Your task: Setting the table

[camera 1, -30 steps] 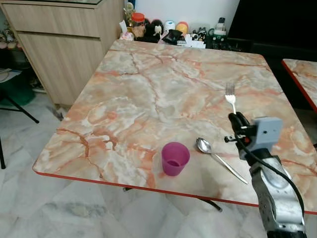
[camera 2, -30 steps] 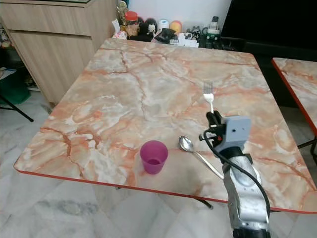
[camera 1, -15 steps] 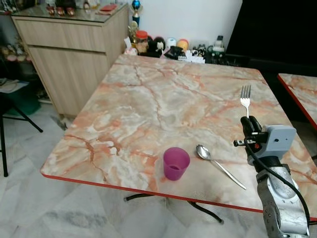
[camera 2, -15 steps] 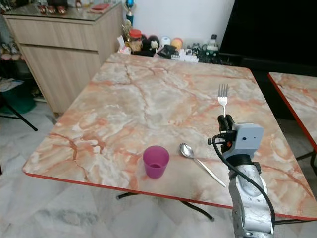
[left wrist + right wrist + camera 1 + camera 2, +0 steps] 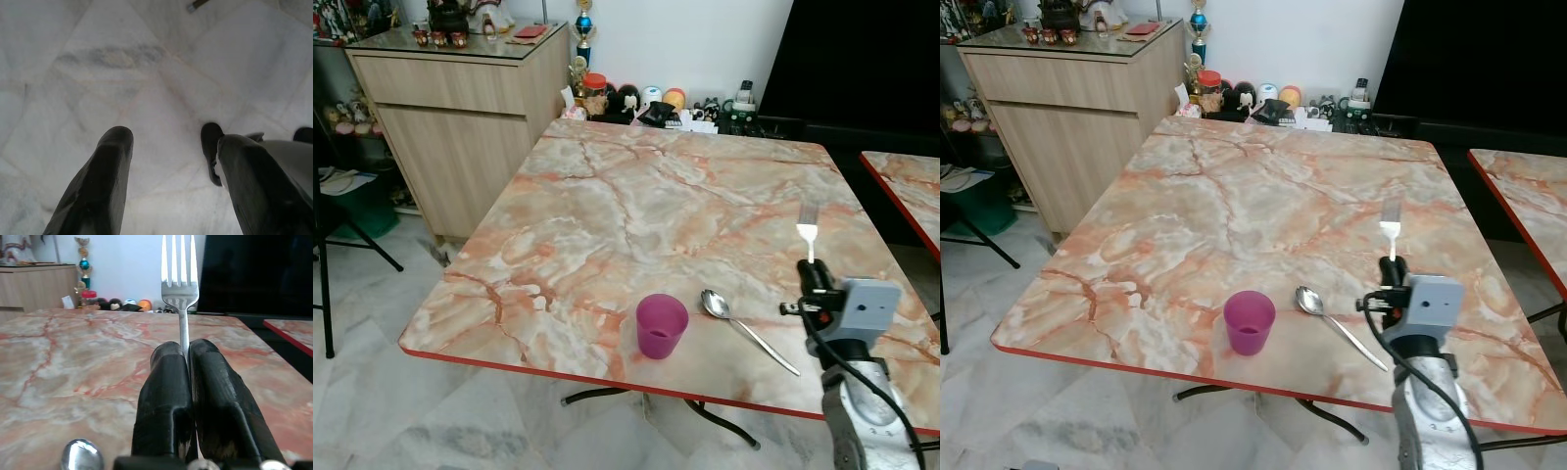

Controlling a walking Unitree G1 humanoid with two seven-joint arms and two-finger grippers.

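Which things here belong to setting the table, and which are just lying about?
Part of the job:
- fork, pinched upright in the right hand
- spoon lying on the table
- purple cup near the front edge

Just lying about:
- toys and jars behind the table's far edge
- wooden sideboard

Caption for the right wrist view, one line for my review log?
Right gripper shut on an upright fork, held over the marble table, with a spoon lying nearby.
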